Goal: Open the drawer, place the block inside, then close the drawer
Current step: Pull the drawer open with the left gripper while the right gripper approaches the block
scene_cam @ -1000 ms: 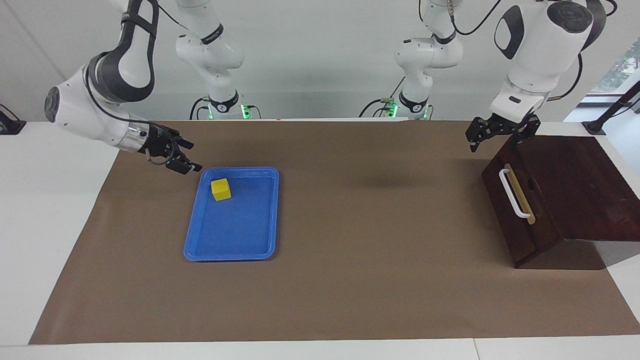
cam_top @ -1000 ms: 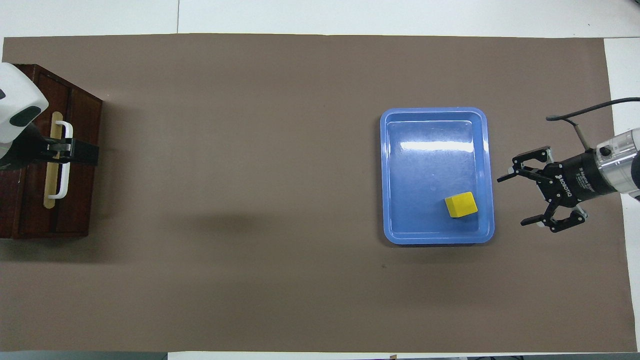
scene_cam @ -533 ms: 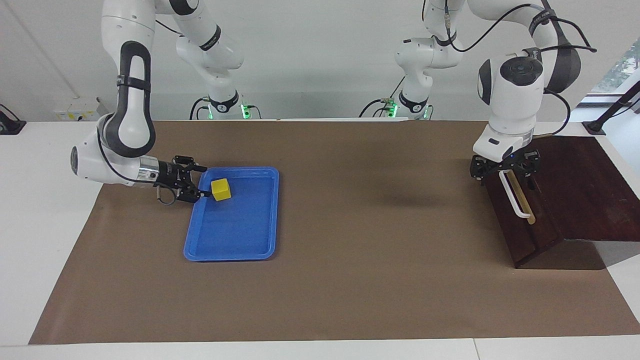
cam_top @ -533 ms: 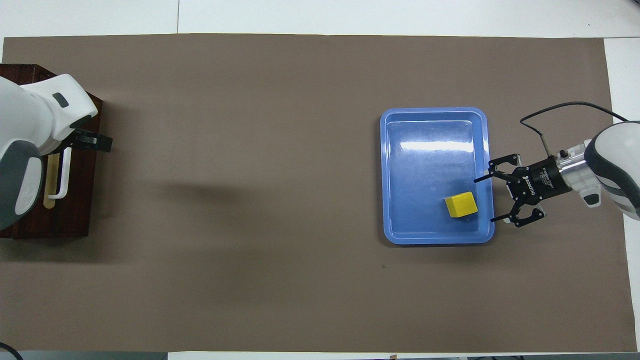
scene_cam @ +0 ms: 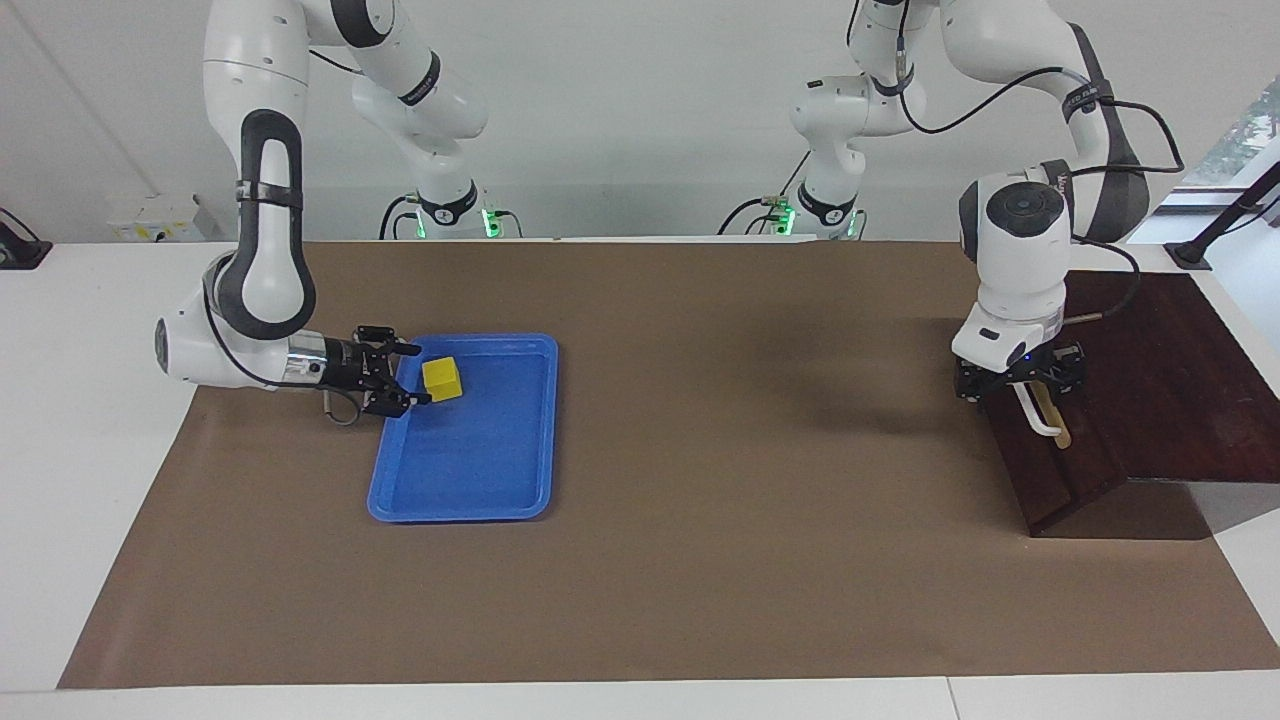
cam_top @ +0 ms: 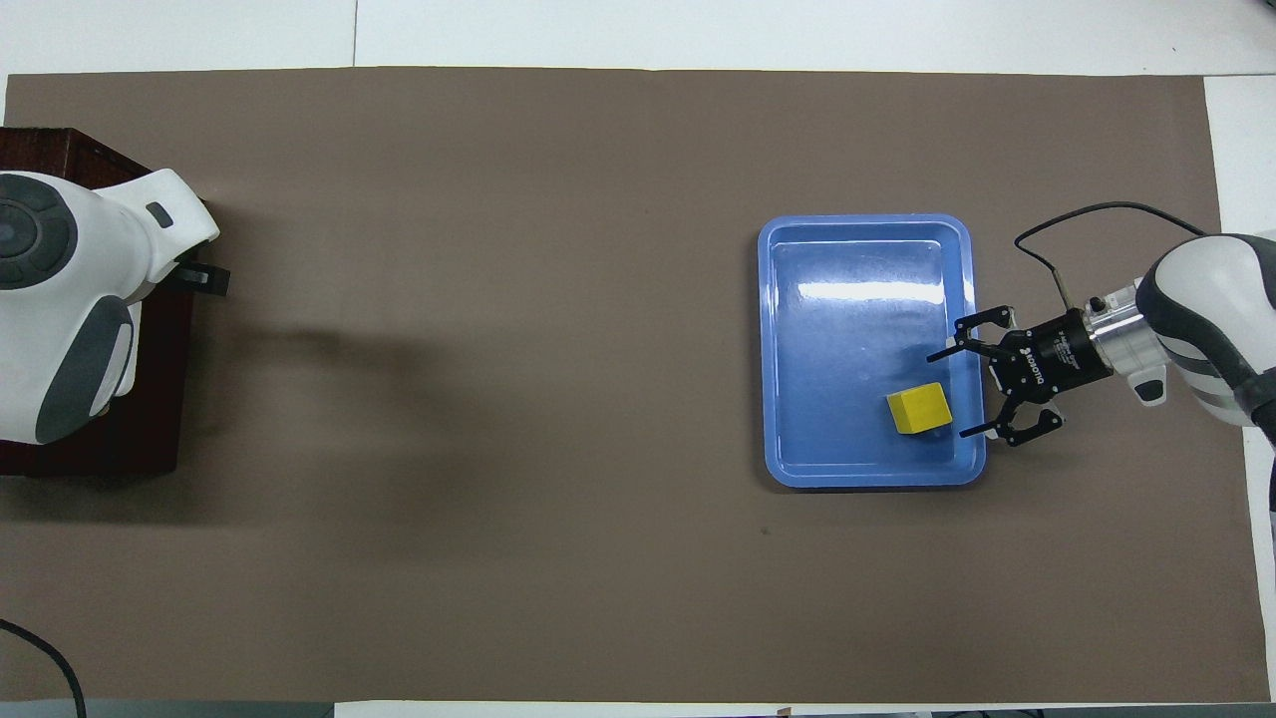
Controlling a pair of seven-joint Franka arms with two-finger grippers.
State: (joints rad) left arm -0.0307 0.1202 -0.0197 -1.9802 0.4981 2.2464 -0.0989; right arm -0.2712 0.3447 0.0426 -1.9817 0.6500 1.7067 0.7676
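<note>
The brown paper mat (scene_cam: 700,560) covers most of the white table (scene_cam: 90,420). At my left arm's end stands the dark wood box (scene_cam: 1160,390) with its slanted front; the drawer (scene_cam: 1050,470) in it is closed. Toward my right arm's end lies the blue plastic tray (scene_cam: 470,480), flat on the mat, well apart from the box.

My left gripper (scene_cam: 1020,378) is down at the drawer front, at the upper end of the white bar handle (scene_cam: 1042,418), its body hiding most of the handle. Its fingers stand apart; whether they touch the bar, I cannot tell. In the overhead view my left arm covers the drawer front, and only a dark tip of that gripper (cam_top: 204,279) shows.

My right gripper (scene_cam: 408,374) slants down over the tray rim on the side toward my right arm's end. Its fingers (cam_top: 942,352) are spread wide and hold nothing.

The yellow block (scene_cam: 442,379) sits in the tray, in the corner nearer to the robots, just beside my right fingertips and not gripped.
</note>
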